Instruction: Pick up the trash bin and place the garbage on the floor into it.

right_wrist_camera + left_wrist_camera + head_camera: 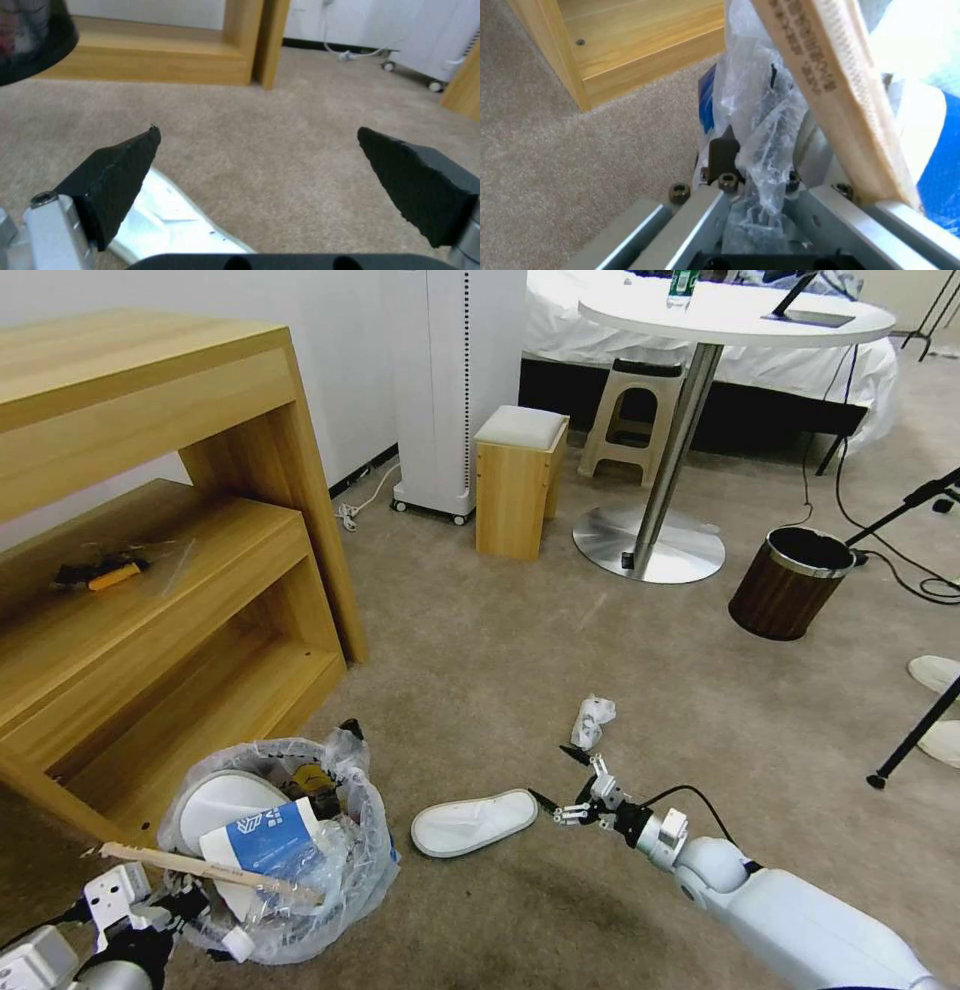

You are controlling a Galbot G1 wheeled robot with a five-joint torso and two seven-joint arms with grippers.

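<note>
The trash bin (362, 858), lined with a crinkly plastic bag, sits at the lower left of the head view, full of litter: a white slipper (225, 800), a blue-white paper cup (265, 838) and a wooden stick (200, 865). My left gripper (160, 910) is shut on its near rim; the left wrist view shows the bag (765, 112) pinched between the fingers and the stick (830, 75) beside them. A white slipper (475, 822) lies on the beige carpet. My right gripper (560, 778) hovers open just over its right end (170, 221). A white wad (592, 720) lies beyond.
A wooden shelf unit (150, 570) stands left of the bin. Farther off are a wooden stool (518, 480), a round table's metal base (650, 545) and a brown wood-look bin (790, 585). A black tripod leg (915, 740) and two white slippers (935, 670) are at the right edge.
</note>
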